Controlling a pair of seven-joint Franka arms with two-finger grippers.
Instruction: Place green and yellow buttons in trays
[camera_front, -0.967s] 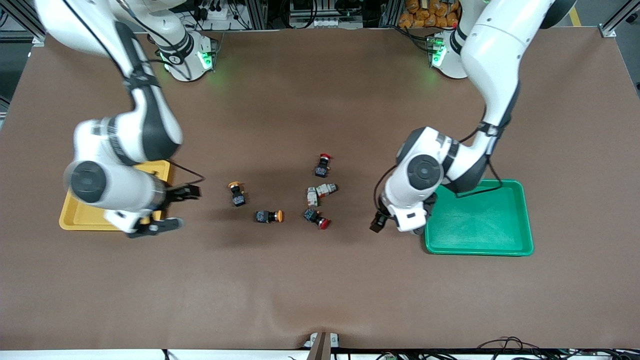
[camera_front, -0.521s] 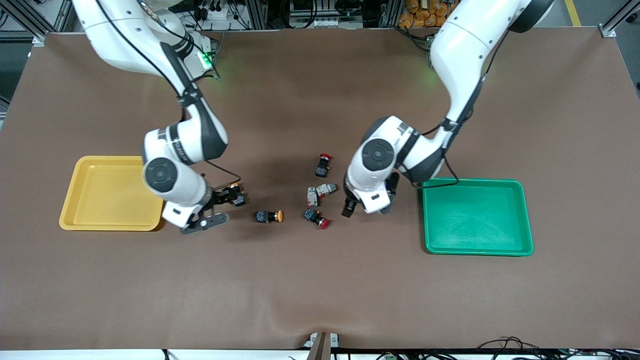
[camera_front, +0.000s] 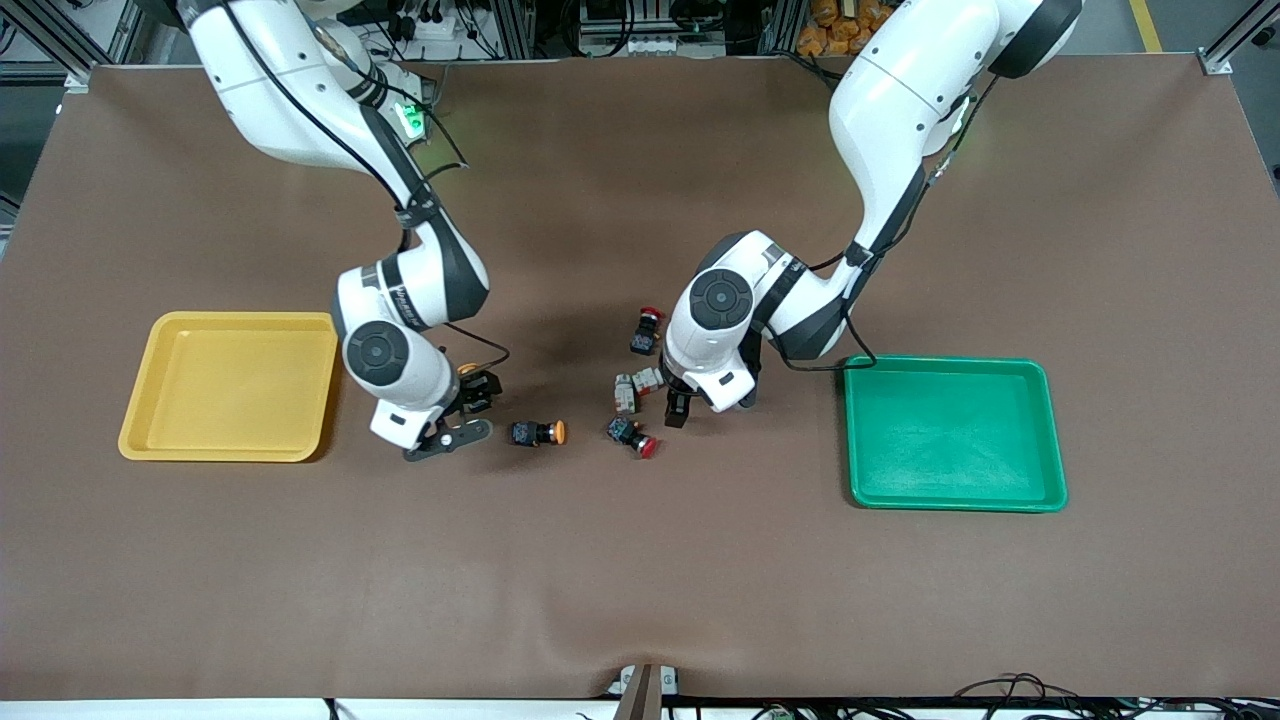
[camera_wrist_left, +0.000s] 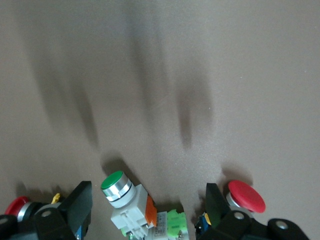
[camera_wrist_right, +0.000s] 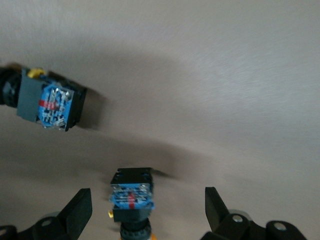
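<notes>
there, open jaws astride a yellow button (camera_wrist_right: 131, 201)

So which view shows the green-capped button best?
The left wrist view: the green-capped button lies between the open left gripper's fingers, cap plainly visible. The front view shows only its whitish body, cap hidden. The right wrist view misses it.

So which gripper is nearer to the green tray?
Left. The left gripper is open over the grey buttons, beside the green tray; the right gripper is open near the yellow tray.
</notes>
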